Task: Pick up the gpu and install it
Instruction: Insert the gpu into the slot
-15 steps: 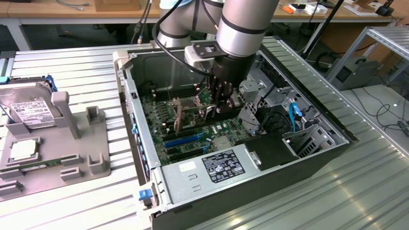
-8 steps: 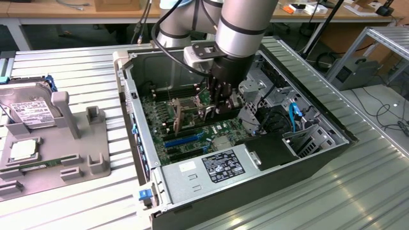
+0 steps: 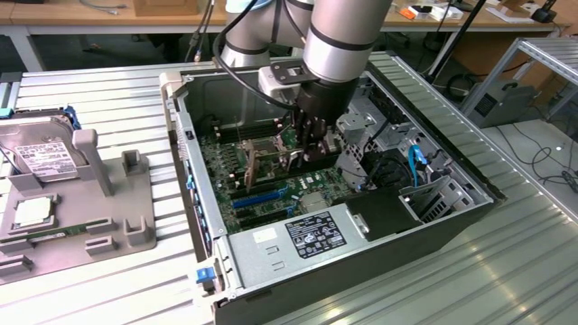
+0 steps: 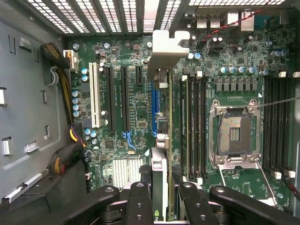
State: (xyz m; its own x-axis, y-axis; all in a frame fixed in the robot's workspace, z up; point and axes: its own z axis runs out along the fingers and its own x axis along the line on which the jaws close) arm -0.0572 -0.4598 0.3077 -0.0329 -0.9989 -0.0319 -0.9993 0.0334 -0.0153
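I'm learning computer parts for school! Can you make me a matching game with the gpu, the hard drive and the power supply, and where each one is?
Things:
1. gpu
2. hard drive
3. power supply

Places:
A. on the grey stand, outside the case
B. in a corner of the case, wearing a black label
C. held in the gripper, over the motherboard

Pairs: 1-C, 2-A, 3-B

lab/workshop | open PC case (image 3: 380, 223) on metal roller bench (image 3: 108, 95) | cluttered workbenches (image 3: 99, 17) behind
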